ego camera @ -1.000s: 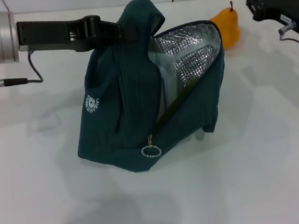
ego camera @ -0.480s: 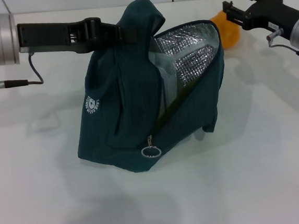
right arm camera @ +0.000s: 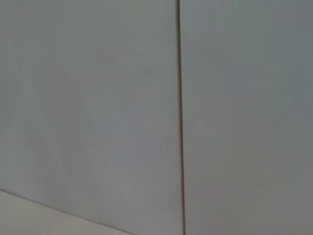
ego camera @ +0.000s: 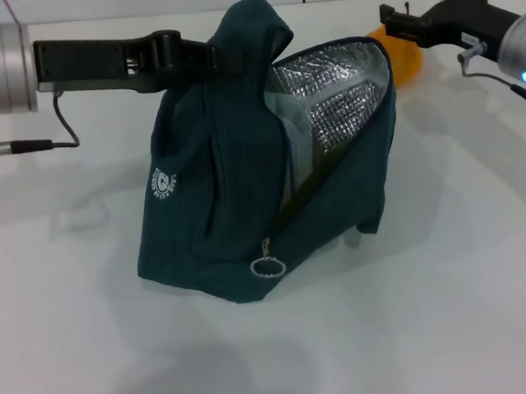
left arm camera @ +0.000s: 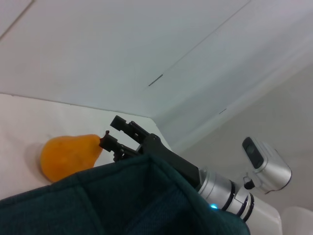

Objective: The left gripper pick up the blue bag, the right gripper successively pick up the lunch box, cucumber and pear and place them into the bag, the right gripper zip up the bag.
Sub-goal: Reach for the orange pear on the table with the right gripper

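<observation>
You see dark teal bag (left arm camera: pixel 122 200) fabric filling the near foreground. Beyond it, an orange pear (left arm camera: pixel 68 155) stands on the white desk (left arm camera: pixel 29 117). The right gripper (left arm camera: pixel 113 138) (black jaws parted) sits at the pear's stem end.

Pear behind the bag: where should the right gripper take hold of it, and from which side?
Probably across the pear's narrow top by the stem, coming in nearly level from the right gripper's side. The pear stands on the table with its stem up, and the blue bag blocks the near side.
</observation>
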You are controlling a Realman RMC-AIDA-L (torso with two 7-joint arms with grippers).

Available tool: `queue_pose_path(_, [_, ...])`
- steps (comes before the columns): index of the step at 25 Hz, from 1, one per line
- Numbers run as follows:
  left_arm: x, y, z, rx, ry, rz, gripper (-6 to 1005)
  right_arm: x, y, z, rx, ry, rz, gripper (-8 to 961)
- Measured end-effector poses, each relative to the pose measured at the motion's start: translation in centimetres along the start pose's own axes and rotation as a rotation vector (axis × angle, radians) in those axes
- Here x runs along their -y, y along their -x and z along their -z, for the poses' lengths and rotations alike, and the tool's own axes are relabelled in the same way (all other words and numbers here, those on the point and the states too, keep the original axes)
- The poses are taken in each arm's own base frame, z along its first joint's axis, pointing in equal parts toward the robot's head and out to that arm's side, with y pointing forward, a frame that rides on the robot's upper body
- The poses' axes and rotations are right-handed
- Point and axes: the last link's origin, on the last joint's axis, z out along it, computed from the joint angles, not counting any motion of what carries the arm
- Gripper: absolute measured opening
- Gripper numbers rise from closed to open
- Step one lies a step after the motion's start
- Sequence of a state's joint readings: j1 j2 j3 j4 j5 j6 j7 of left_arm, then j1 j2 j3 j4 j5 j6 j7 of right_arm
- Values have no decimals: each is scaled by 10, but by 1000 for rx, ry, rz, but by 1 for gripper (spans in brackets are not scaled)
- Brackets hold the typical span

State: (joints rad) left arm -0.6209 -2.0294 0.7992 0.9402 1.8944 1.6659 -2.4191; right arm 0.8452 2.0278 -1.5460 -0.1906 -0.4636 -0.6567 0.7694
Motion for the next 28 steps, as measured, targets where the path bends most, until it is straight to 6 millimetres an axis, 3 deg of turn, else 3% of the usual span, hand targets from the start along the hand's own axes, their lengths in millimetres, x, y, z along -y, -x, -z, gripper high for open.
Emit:
queue_pose_path(1, [0,0,0,0,0,0,48,0,0,-1,-3,1,-3,877])
queue_pose_path(12, [0,-1,-1,3,-1,-5,48,3,-2,-3,-32,-24,-5,830])
queue_pose_path(17, [0,-1,0,4,-2,-6,48,1,-2,-3,-33,-16,5,603])
queue_pose_path(28, [0,0,0,3,-4,-4,48,0,1,-5,-32,-17,8,364])
